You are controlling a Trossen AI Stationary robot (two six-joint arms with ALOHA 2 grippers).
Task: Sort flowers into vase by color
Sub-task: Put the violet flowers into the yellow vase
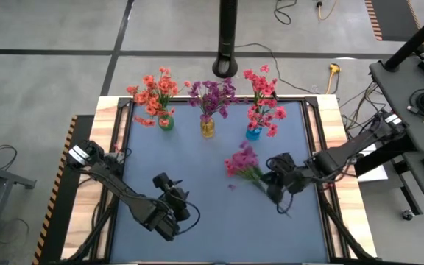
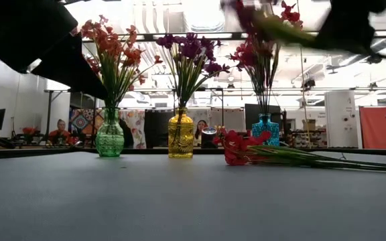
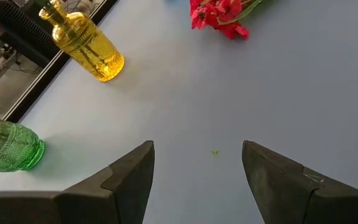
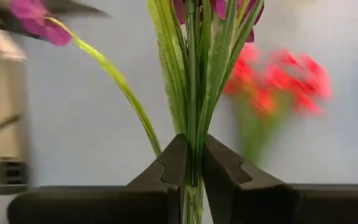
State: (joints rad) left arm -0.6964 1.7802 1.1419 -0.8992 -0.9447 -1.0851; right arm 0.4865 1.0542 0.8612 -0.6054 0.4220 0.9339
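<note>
Right hand [image 4: 192, 163] clamps the purple flower [image 1: 243, 160] stems, blossoms cut off above.

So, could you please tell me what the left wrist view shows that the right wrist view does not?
Only the left wrist view shows the yellow glass vase, the green glass vase and the open left gripper, empty above the blue-grey table mat. Only the right wrist view shows the right gripper shut on the green stems of the purple-magenta flower spray, lifted off the table. Both show the pink-red flower spray lying on the mat, blurred in the right wrist view.
</note>
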